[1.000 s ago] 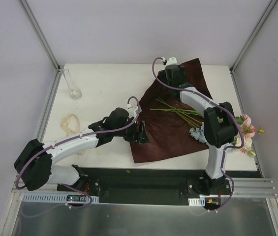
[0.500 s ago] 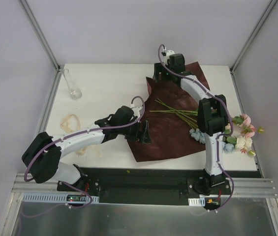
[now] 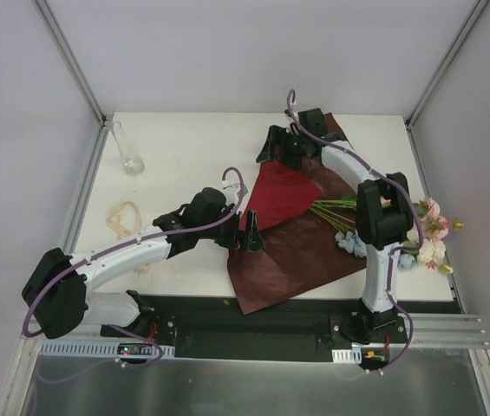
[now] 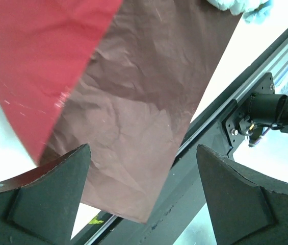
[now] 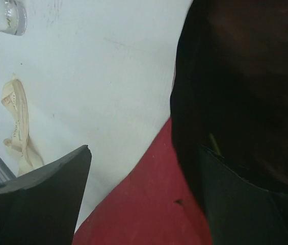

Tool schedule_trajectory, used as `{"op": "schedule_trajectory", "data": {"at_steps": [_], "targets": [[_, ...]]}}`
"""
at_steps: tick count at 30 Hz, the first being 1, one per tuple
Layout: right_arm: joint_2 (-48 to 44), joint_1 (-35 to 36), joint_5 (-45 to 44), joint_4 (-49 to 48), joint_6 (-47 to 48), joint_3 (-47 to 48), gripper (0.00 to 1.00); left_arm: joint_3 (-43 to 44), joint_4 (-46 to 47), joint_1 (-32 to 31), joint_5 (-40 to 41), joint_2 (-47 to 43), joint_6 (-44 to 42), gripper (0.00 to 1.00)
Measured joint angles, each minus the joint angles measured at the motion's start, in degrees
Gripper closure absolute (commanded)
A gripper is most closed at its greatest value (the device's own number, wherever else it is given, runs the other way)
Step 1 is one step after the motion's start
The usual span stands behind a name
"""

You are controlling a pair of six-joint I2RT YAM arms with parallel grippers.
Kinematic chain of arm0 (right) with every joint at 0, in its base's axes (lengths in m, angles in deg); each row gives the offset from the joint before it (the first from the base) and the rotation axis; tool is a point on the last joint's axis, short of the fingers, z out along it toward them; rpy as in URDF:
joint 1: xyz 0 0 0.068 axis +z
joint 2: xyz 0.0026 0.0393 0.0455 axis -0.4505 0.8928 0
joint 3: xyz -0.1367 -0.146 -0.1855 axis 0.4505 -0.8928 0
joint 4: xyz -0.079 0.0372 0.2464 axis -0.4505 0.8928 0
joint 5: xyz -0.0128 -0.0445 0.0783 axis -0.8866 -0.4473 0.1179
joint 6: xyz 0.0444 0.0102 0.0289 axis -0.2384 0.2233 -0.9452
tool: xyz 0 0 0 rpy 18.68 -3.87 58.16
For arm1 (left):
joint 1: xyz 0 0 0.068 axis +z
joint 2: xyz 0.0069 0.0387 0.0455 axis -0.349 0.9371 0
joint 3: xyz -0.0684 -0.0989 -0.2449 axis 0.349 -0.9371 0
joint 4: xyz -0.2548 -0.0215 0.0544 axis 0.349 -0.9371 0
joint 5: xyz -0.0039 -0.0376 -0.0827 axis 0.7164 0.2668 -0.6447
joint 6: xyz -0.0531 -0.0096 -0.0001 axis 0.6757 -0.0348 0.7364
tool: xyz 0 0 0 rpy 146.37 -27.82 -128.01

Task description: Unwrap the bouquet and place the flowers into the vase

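Note:
The bouquet lies unwrapped. Its dark red wrapping paper (image 3: 301,251) is spread on the table, with one flap folded over to show a bright red face (image 3: 281,192). The flowers (image 3: 427,232) lie at the table's right edge, their green stems (image 3: 336,208) reaching left onto the paper. The clear vase (image 3: 127,152) stands at the far left. My left gripper (image 3: 250,234) (image 4: 144,199) hovers open over the paper's left edge (image 4: 133,107). My right gripper (image 3: 277,143) (image 5: 144,199) is open at the paper's far edge, above the red flap (image 5: 149,209); dark paper (image 5: 245,76) shows behind its right finger.
A cream ribbon (image 3: 123,217) (image 5: 16,127) lies loose on the left of the table, near the vase's base (image 5: 8,15). The paper's near corner (image 3: 253,305) hangs over the table's front edge onto the black rail (image 4: 220,127). Frame posts stand at the table's back corners.
The right gripper moved left along the far edge and the paper's flap folded over, showing bright red and covering the stem ends. The paper slid toward the front edge. Both jaws widened.

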State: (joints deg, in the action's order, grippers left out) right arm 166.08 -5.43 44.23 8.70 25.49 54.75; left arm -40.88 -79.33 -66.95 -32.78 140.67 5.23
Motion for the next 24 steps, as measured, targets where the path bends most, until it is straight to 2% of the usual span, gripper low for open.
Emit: {"op": "schedule_trajectory", "data": {"at_steps": [5, 9, 14, 20, 24], "targets": [[-13.44, -3.85, -1.33, 2.49, -3.96, -8.83, 0.13, -0.09, -0.02, 0.00, 1.44, -0.98, -0.02, 0.16], [-24.92, -11.10, 0.44, 0.70, -7.30, -16.26, 0.12, -0.61, -0.09, 0.00, 1.51, -2.16, -0.02, 0.16], [-27.82, -18.12, 4.04, -1.60, -7.26, -23.71, 0.12, -1.18, -0.26, 0.00, 1.77, -6.82, -0.02, 0.16], [-27.76, -15.85, 9.40, -2.58, -7.04, -33.42, 0.12, -2.19, -1.36, 0.00, 2.86, -14.21, -0.04, 0.14], [-26.67, -7.98, 11.23, -5.11, -7.23, -32.68, 0.12, -2.47, -3.10, 0.00, 4.13, -17.73, -0.24, 0.14]]}}
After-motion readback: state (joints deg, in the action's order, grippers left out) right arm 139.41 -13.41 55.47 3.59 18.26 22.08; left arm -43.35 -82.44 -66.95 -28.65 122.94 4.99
